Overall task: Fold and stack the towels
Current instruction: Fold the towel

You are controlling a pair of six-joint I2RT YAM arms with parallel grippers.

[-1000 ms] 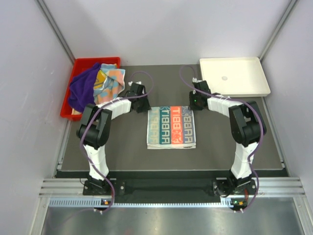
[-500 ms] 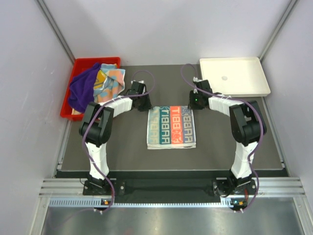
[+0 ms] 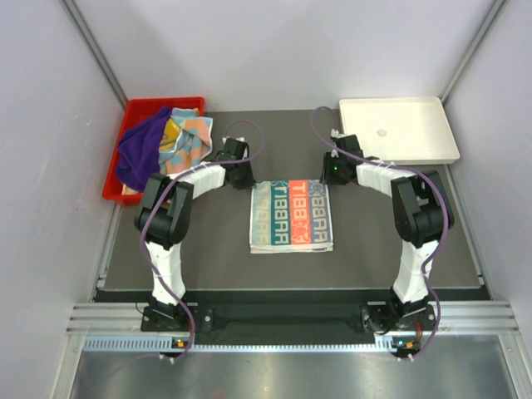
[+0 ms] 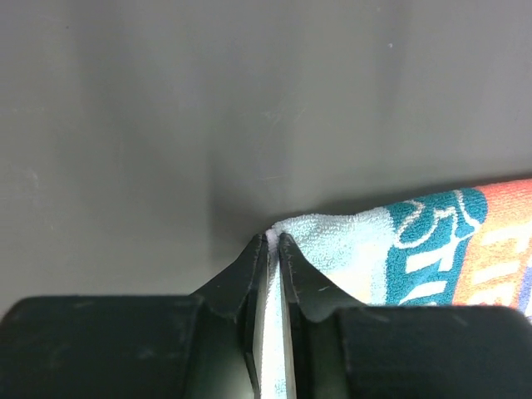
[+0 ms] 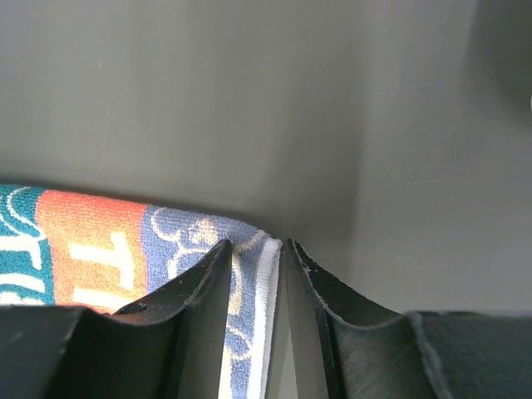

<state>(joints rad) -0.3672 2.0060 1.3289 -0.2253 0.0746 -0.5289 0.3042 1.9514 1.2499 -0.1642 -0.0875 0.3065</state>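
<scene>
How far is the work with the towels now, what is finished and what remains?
Done: the lettered towel lies spread flat on the table. In hand: the left gripper pinches its far left corner, the right gripper straddles the far right corner, jaws apart. Left: the fold itself; the purple towel and multicoloured towel lie crumpled in the red bin; no stack shows.

A flat towel [image 3: 291,216] lies in the middle of the table [image 3: 374,245], with the left gripper [image 3: 249,180] at its far left corner and the right gripper [image 3: 327,179] at its far right corner. A bin [image 3: 150,101] sits at the far left corner of the table, and a heap of towels [image 3: 162,141] lies in it. A tray [image 3: 416,141] sits at the far right corner, well apart from the flat towel.
</scene>
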